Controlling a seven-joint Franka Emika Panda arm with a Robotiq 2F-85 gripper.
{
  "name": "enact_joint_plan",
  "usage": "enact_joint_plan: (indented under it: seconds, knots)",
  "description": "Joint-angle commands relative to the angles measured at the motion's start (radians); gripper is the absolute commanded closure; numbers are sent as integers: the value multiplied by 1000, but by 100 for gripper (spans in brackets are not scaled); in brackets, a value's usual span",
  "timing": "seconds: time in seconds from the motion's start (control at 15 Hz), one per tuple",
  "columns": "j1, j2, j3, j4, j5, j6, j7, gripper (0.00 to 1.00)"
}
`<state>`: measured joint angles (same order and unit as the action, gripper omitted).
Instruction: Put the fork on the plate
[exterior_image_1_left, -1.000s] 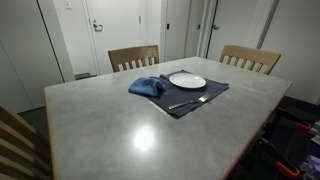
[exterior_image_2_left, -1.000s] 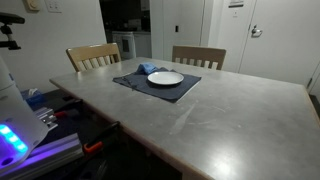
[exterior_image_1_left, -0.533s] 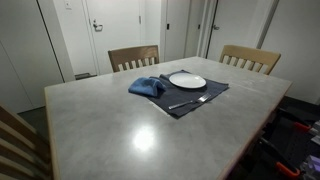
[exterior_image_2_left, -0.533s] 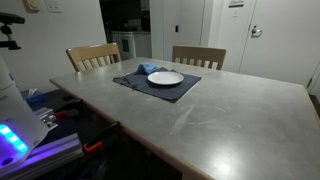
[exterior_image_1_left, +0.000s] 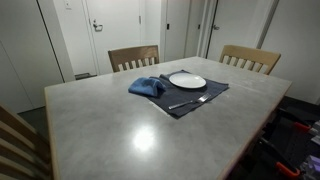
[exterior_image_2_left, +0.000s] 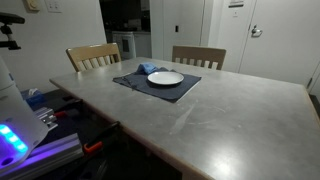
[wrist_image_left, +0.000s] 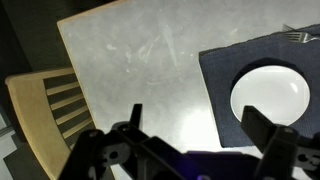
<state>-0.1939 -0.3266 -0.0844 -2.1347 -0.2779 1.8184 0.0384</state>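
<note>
The hand (wrist_image_left: 192, 112) hangs above the desk (wrist_image_left: 120, 60), fingers (wrist_image_left: 135, 120) spread wide, holding nothing. The fork (wrist_image_left: 298, 37) lies well beyond it at the far edge of the dark placemat (wrist_image_left: 225, 70), past the white plate (wrist_image_left: 268, 95). In an exterior view the fork (exterior_image_1_left: 190, 102) is slim and silvery, flat on the placemat beside the plate.

Blue cloth (exterior_image_1_left: 147, 87) just beside plate (exterior_image_1_left: 187, 80)
</note>
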Motion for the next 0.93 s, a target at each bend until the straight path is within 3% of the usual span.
enact_joint_plan:
  seconds: [0.0, 0.87]
  knots:
    - [15, 1, -13, 3, -4, -4, 3, 0]
    - [15, 1, -13, 3, -4, -4, 3, 0]
